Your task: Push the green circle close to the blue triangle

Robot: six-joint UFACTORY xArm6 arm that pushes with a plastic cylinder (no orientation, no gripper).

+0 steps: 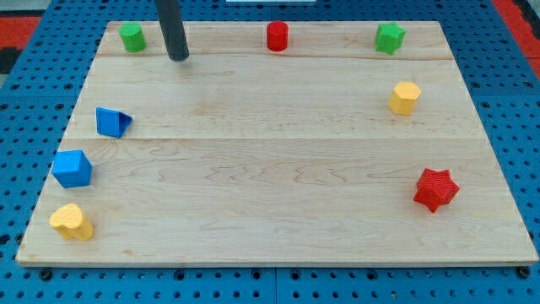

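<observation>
Surface: wooden board (270,211) on blue pegboard.
Green circle (132,37): upper left corner, near the edge.
Blue triangle (112,122): left side, below it.
Tip (178,57): just right of the circle; no jaws fitted.
Risk: a push from the right is judged to send it off the board.

A red cylinder (277,36) and green star (389,38) are sitting along the wooden board's (278,203) top edge. A yellow hexagon (404,98) and red star (435,189) are lying at the right, a blue cube (72,168) and yellow heart (72,221) at the left.
</observation>
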